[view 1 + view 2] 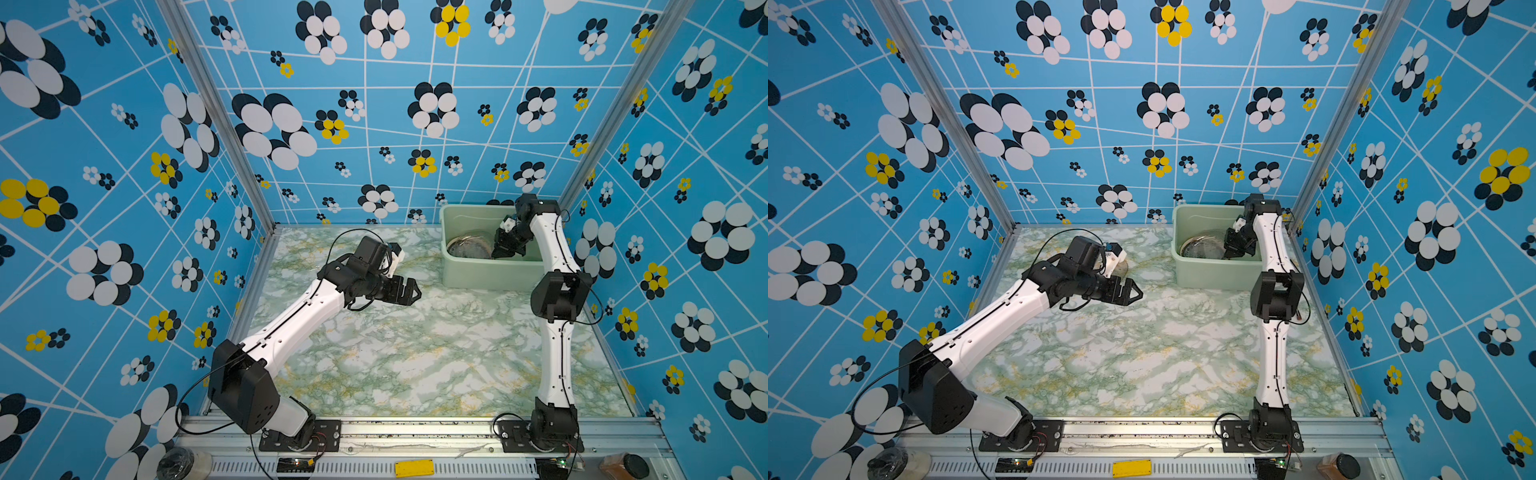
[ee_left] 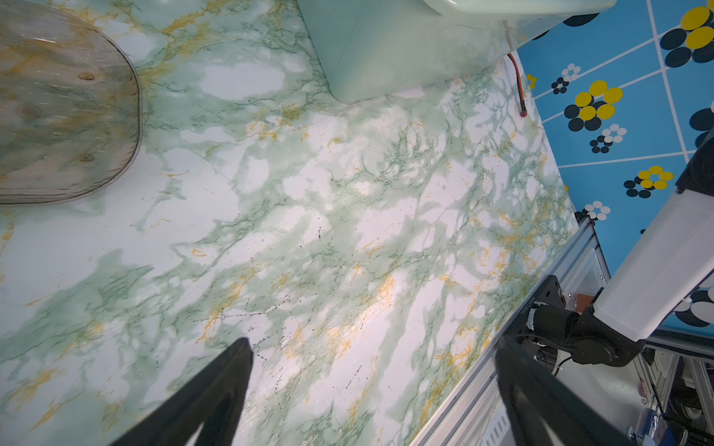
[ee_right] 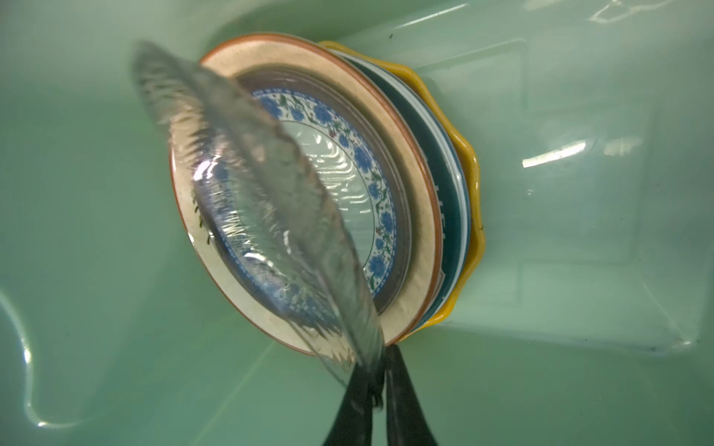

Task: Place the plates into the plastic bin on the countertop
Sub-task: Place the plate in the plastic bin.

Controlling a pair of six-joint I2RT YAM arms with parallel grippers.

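Note:
The pale green plastic bin point(image 1: 469, 210) point(image 1: 1200, 210) stands at the back right of the marbled countertop point(image 1: 415, 353). My right gripper point(image 1: 505, 251) point(image 3: 380, 359) reaches down inside it, shut on the rim of a clear grey glass plate point(image 3: 247, 193) that tilts over a stack of plates point(image 1: 467, 247). The stack shows a cream brown-rimmed plate point(image 3: 417, 216), a blue-white patterned one point(image 3: 371, 166) and a yellow scalloped one point(image 3: 469, 193). My left gripper point(image 1: 411, 293) point(image 2: 371, 347) hovers open over the counter's middle, holding nothing. An amber translucent plate point(image 2: 65, 108) point(image 1: 1122, 268) lies on the counter, mostly hidden under my left wrist.
Blue flowered walls close three sides. An aluminium rail point(image 1: 415, 428) carrying both arm bases runs along the front. The bin's outer wall point(image 2: 378, 50) is near my left gripper, and a red wire point(image 2: 517, 85) lies by the right wall. Jars point(image 1: 625, 465) stand at the front corners.

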